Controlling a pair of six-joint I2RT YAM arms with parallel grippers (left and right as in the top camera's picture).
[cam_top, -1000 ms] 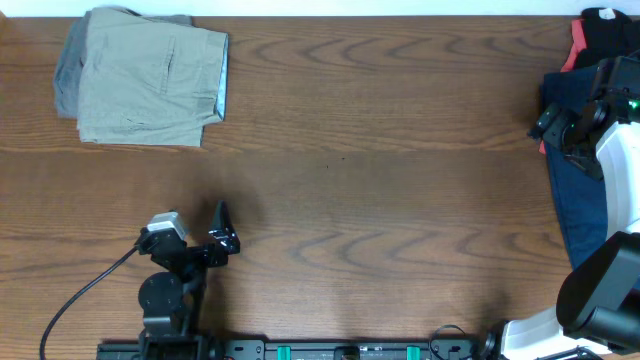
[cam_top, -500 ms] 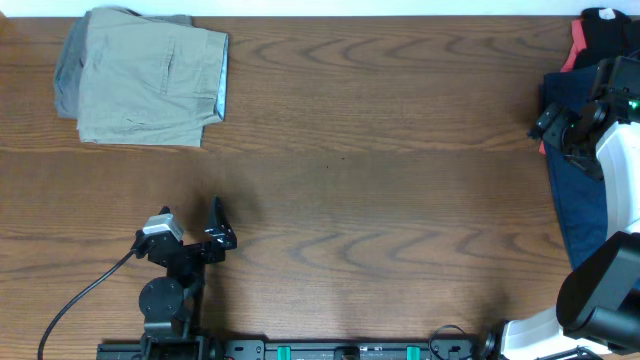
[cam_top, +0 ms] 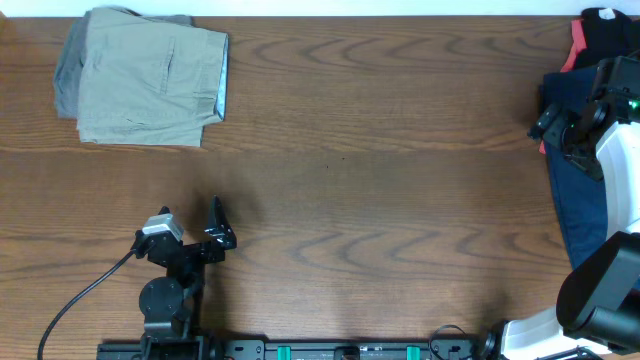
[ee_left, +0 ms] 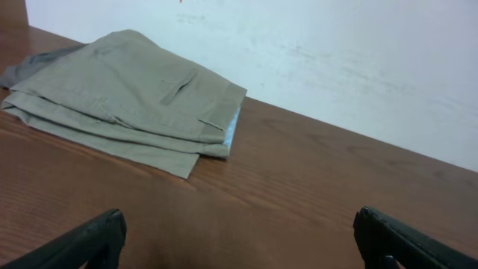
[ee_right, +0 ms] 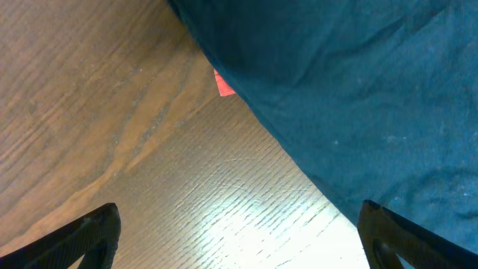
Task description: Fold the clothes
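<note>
The clothes (cam_top: pixel 150 85), a pair of khaki shorts, lie folded in the far left corner of the bench (cam_top: pixel 380 200), on top of a grey garment (cam_top: pixel 64 75) which shows at their left edge. The left end effector (ee_left: pixel 237 220) hangs well apart from them, jaws wide open, holding nothing. The right end effector (ee_right: pixel 239 213) is also wide open and empty, over the edge of a navy garment (ee_right: pixel 358 90).

We locate the shorts (cam_top: pixel 150 85) at the counter's (cam_top: pixel 380 200) far left corner, atop another garment (cam_top: pixel 65 75); a pile (cam_top: pixel 572 210) lies along its right edge.
</note>
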